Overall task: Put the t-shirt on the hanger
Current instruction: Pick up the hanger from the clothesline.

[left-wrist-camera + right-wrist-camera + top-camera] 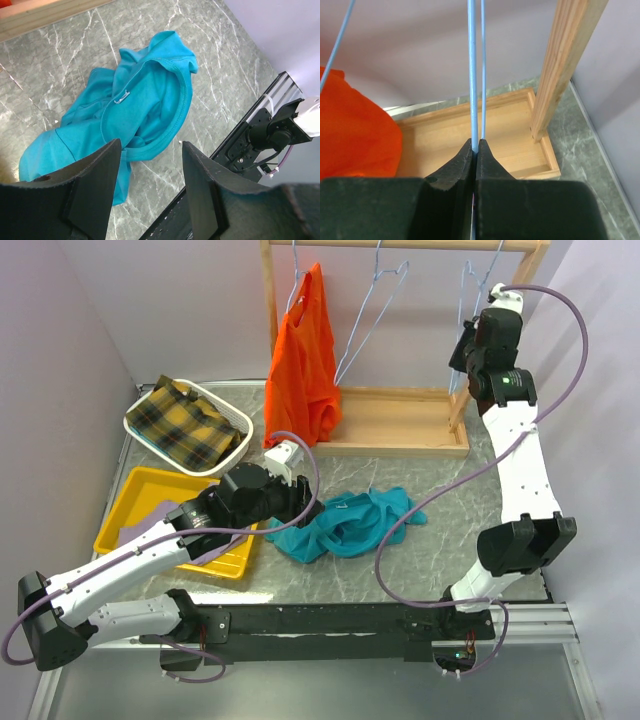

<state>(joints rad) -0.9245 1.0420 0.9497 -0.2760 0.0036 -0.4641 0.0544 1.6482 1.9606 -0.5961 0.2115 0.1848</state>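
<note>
Our right gripper (474,146) pinches the hanger (473,75) (thin wire); we fear it twisting or slipping free; left gripper (151,150) gapes above the t-shirt (150,95).

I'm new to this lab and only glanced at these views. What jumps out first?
The bright orange garment hanging on the wooden rack at the back grabs the eye, then the teal t-shirt lying crumpled on the marble tabletop in front of it. The right fingers are pinched shut on a pale-blue wire hanger at the rack's right end, while the left fingers stand open just over the t-shirt.
</note>
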